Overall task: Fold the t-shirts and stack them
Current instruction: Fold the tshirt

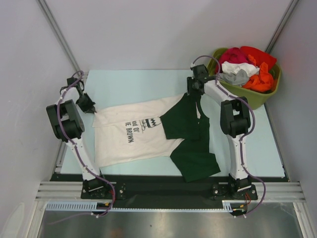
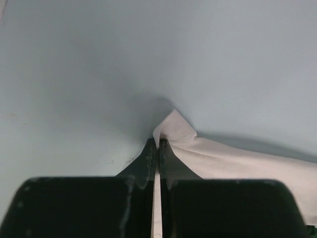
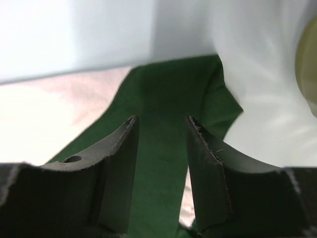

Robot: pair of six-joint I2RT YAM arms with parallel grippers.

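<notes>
Plainly, the left gripper [image 2: 158, 145] is pinched tight on a corner of the cream-white t-shirt [image 2: 233, 161]. Its two dark fingers [image 2: 148, 163] meet with only a thin sheet of cloth between them, and a small peak of fabric pokes out just past the fingertips. From that pinch the cloth runs off to the right of the fingers, lying on the pale blue table [image 2: 99, 74]. Seen from above, the left gripper [image 1: 92, 110] sits at the shirt's left corner. The cream-white t-shirt [image 1: 124, 144] spreads flat away from it, black lettering facing up.

The right gripper [image 3: 161, 124] has its fingers [image 3: 121, 148] partly apart, with a moderate gap and nothing clamped. Dark green fabric [image 3: 171, 84] shows in that gap and beyond the fingertips, its pointed edge off to their right (whether the tips touch the cloth I cannot tell). From above, the right gripper [image 1: 191, 93] is at the far edge of the dark green fabric [image 1: 190, 126], which overlaps the cream shirt's right side. Whether this is one garment or two I cannot tell. Off to the right of these fingers stands an olive-green tub [image 1: 257, 98] heaped with red, white, grey and orange clothes [image 1: 245, 67].
</notes>
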